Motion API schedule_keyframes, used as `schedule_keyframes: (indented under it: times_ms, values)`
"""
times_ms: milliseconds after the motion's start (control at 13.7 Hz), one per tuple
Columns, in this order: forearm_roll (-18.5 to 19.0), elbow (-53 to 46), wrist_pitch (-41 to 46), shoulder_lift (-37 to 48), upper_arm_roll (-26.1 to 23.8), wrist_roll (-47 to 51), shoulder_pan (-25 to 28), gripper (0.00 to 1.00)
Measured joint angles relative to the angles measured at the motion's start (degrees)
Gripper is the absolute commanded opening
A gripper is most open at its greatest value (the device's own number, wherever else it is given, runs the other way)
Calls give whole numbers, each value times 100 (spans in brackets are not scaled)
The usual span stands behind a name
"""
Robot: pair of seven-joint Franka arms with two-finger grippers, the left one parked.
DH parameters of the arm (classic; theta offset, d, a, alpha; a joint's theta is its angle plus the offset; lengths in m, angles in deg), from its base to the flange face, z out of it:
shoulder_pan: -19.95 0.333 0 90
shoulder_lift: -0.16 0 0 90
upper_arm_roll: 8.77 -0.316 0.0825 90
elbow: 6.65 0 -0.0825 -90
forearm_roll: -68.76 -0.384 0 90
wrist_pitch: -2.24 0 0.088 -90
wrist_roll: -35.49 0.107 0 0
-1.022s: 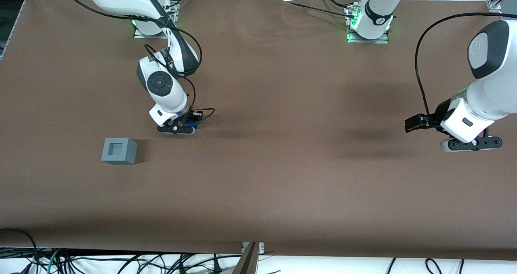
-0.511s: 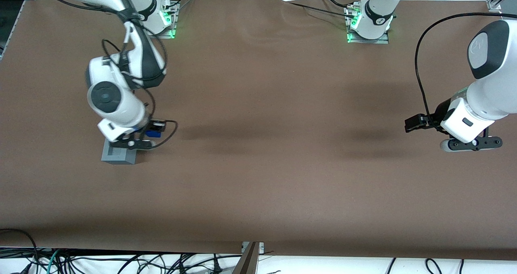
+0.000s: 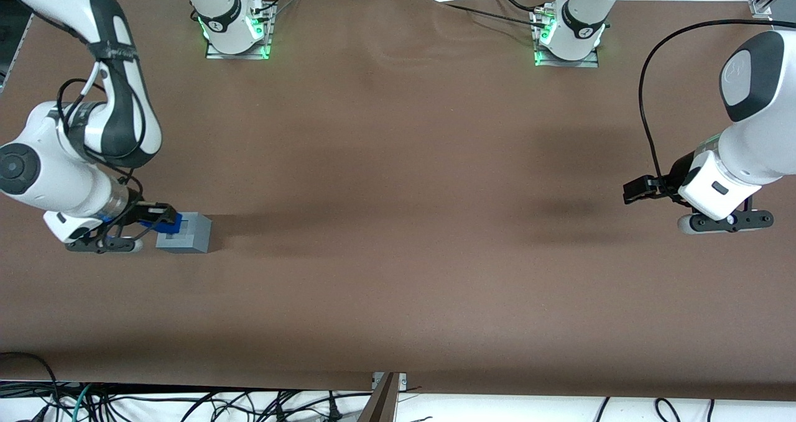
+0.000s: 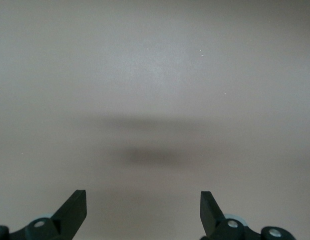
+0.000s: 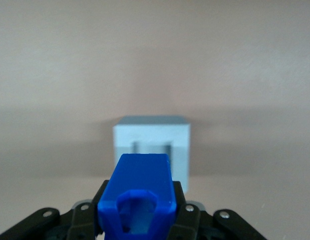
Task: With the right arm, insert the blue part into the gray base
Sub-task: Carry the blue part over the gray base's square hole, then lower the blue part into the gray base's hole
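My right arm's gripper (image 3: 163,220) is shut on the blue part (image 3: 168,221) and holds it just above the edge of the gray base (image 3: 189,234), at the working arm's end of the table. In the right wrist view the blue part (image 5: 139,192) sits clamped between the black fingers (image 5: 181,215), and the gray base (image 5: 151,136) with its square recess stands on the brown table just ahead of it. The right arm (image 3: 59,167) reaches down from above the base.
The brown table cover (image 3: 398,273) spreads wide around the base. The two arm mounts (image 3: 236,30) with green lights stand at the table's edge farthest from the front camera. Cables hang along the near edge (image 3: 186,403).
The right arm has swung with the blue part from nearer the table's middle toward its own end. The part now hangs at the gray base's edge.
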Motion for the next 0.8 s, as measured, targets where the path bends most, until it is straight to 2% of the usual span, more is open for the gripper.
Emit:
schedule_keyframes:
  times_ms: [292, 803]
  values:
    - [-8, -27, -329, -394, -36, -37, 7, 1]
    - [-15, -33, -159, -389, -42, -37, 14, 0]
